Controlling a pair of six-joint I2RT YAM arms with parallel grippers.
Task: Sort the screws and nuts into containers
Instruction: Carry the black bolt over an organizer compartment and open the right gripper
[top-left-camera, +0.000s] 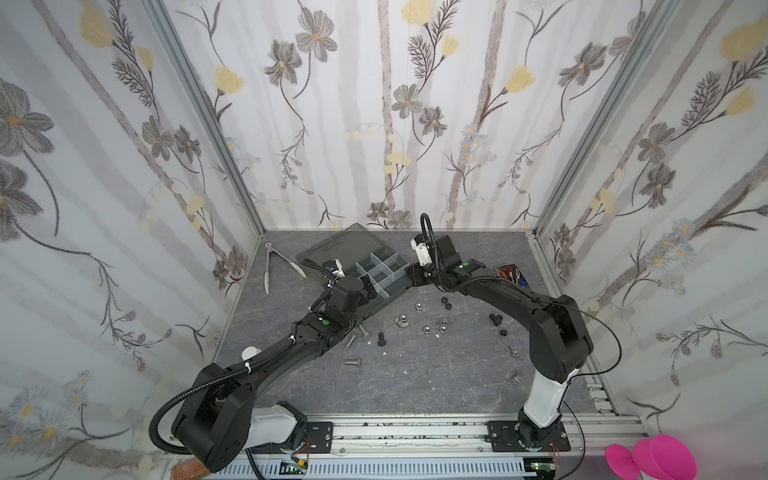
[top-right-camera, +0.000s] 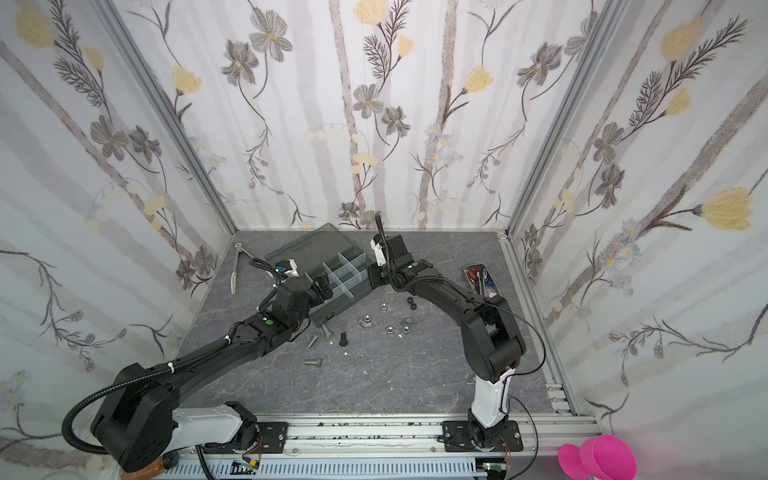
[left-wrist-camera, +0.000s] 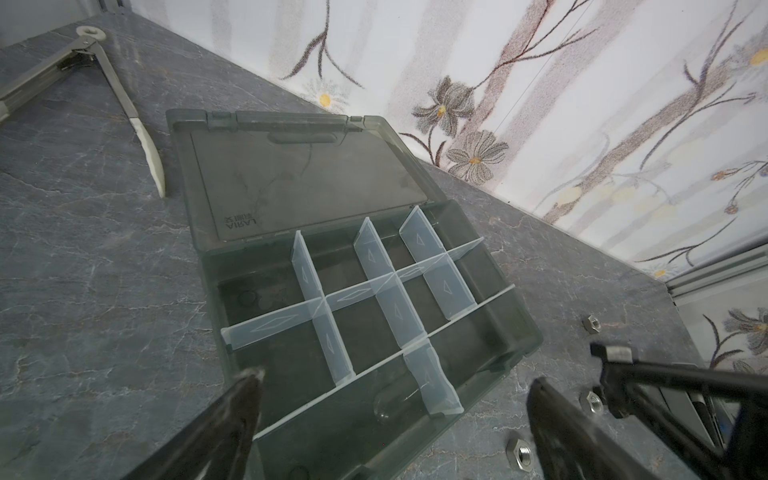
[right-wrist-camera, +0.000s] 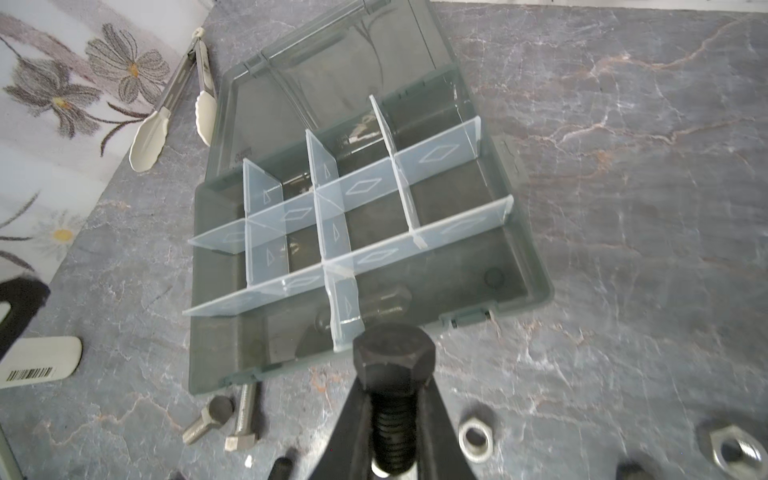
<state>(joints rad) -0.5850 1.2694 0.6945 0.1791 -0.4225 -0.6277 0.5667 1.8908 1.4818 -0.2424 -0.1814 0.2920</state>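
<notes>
Right wrist view looks across the grey stone-patterned table (right-wrist-camera: 623, 166) to the smoky-grey box (right-wrist-camera: 536, 257). It lies open with its lid flat behind it, and pale see-through dividers (right-wrist-camera: 361, 187) cut it into square pockets. The left gripper (left-wrist-camera: 397, 380) hangs spread wide and empty over one end of the box. The right gripper (right-wrist-camera: 392, 436) is pinching a black bolt (right-wrist-camera: 392, 361) by its threaded shank, hex head pointing forward, just above the box's front wall rather than clearly over a pocket. If it lets go here, I judge the bolt could strike the rim or a divider's top edge and bounce out onto the table. Held only on the threads, it might also swivel in the grip. With both grippers close to the box, a bump between them is possible too. No bolt seems to lie in the front pocket, only glare in the plastic. Long metal tongs (right-wrist-camera: 166, 120) lie beside the lid. Loose on the table in front of the box are short silver bolts (right-wrist-camera: 245, 415) and, smaller, shiny and black nuts (top-left-camera: 426, 329), scattered apart.
</notes>
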